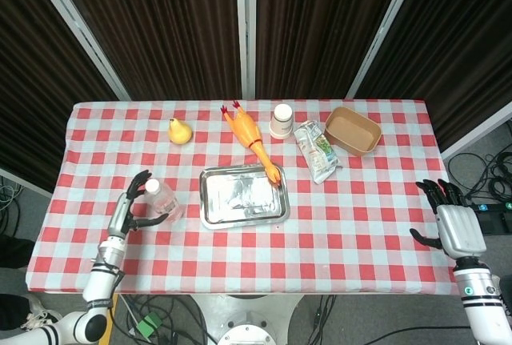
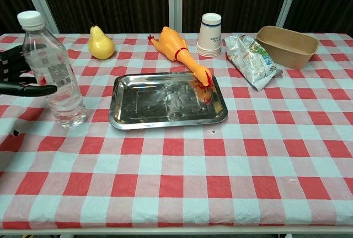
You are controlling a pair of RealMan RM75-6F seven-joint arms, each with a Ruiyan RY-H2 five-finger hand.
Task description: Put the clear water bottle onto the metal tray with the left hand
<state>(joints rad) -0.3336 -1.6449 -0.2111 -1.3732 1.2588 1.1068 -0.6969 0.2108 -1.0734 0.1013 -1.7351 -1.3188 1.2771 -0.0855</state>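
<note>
The clear water bottle (image 2: pixel 52 69) with a white cap stands on the tablecloth left of the metal tray (image 2: pixel 165 101), leaning slightly to the left. In the head view the bottle (image 1: pixel 164 201) is just left of the tray (image 1: pixel 242 198). My left hand (image 1: pixel 133 201) is against the bottle's left side with its fingers spread. Its thumb (image 2: pixel 33 89) reaches across the bottle's front and the fingers are behind it, not closed tight. My right hand (image 1: pixel 446 218) hangs open off the table's right edge, far from everything.
A yellow rubber chicken (image 1: pixel 252 142) lies with its head over the tray's far right corner. A pear (image 1: pixel 179 130), stacked paper cups (image 1: pixel 282 120), a snack bag (image 1: pixel 316 150) and a brown paper bowl (image 1: pixel 352 130) line the far side.
</note>
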